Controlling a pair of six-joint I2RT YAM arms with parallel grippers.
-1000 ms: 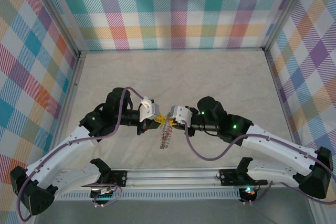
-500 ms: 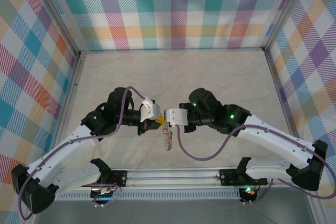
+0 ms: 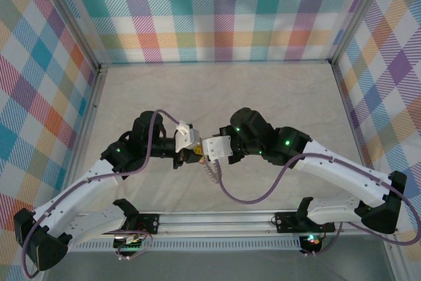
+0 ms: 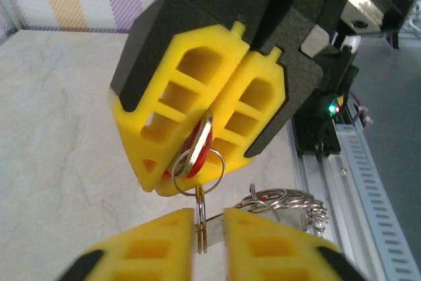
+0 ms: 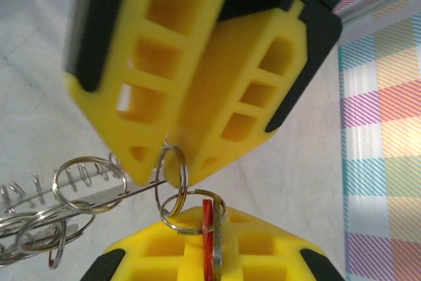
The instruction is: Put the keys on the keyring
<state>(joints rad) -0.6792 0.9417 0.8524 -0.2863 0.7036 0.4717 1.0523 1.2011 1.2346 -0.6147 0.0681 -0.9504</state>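
We are watching both arms meeting over the middle of the worktop [image 3: 276, 97], somewhat toward its near edge. On the left, the left tool [image 4: 209, 220] is pointing at its partner with its jaws standing a little apart. A small ring [image 4: 200, 228] is sitting edge-on in that narrow gap, and we cannot tell whether the jaws are pinching it or merely flanking it. That ring is linking into a second small ring [image 4: 222, 164], which is passing through the head of a red key [image 4: 197, 149]. The keyring [image 3: 210, 172] is hanging just below the meeting point as a grey coil, trailing toward the near edge. Several looser loops are bunching at its upper end, with a speck of red showing among them. On the right, the right tool [image 5: 210, 228] is clenching the red key flat between its yellow fingers [image 5: 263, 255], tip to tip with the left tool.
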